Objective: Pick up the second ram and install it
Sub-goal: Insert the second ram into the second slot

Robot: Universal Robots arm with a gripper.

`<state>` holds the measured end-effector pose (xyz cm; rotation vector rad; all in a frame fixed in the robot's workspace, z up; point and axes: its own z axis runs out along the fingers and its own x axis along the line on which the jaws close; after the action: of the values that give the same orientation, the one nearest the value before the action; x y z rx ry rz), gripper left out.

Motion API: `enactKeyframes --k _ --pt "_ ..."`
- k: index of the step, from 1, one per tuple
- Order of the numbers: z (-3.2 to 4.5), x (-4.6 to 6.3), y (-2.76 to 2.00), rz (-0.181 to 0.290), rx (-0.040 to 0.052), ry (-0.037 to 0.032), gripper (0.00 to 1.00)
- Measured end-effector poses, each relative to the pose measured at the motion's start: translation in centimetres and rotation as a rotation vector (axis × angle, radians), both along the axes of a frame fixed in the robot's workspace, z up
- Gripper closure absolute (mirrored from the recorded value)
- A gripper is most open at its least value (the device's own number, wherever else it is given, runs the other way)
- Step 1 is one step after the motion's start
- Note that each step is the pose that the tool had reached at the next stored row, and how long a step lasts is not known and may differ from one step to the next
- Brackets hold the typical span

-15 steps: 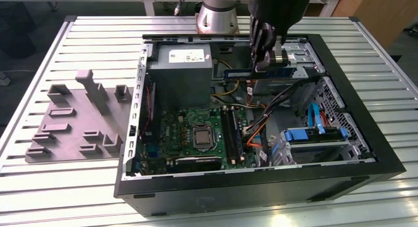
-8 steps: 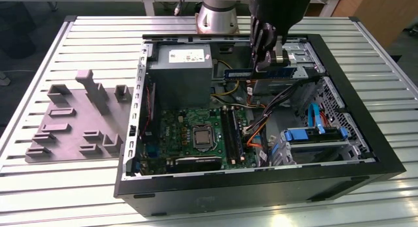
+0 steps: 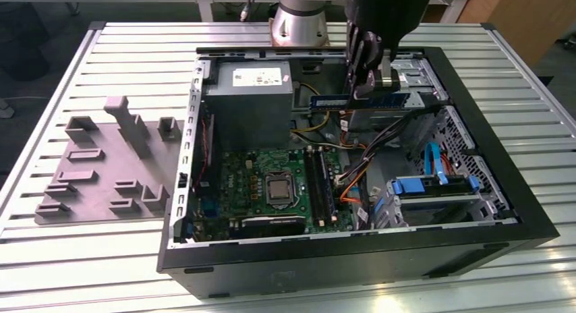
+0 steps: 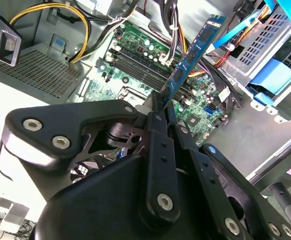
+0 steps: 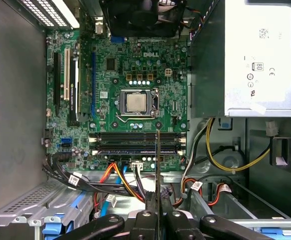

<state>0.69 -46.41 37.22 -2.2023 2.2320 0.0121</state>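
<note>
The gripper (image 4: 161,107) is closed on the flat faces of the second ram (image 4: 194,47). It holds the strip level above the far part of the open computer case (image 3: 504,212), crosswise to the memory slots (image 5: 135,136). The lower edge is left free, likely for seating.

Colours and patterns recorded

A blue second ram (image 4: 194,47) dotted with dark chips is seen over a green motherboard (image 5: 130,70); the gripper (image 4: 161,107) and computer case (image 3: 360,259) are black, the power supply (image 3: 247,104) grey, drive brackets (image 3: 432,187) blue, one cable (image 5: 207,142) yellow, the table (image 3: 90,259) ribbed silver
</note>
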Motion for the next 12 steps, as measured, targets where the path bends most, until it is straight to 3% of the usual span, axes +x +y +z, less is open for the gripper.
enactKeyframes --k 12 --pt "0.0 0.22 0.0 0.0 0.0001 0.0 0.86"
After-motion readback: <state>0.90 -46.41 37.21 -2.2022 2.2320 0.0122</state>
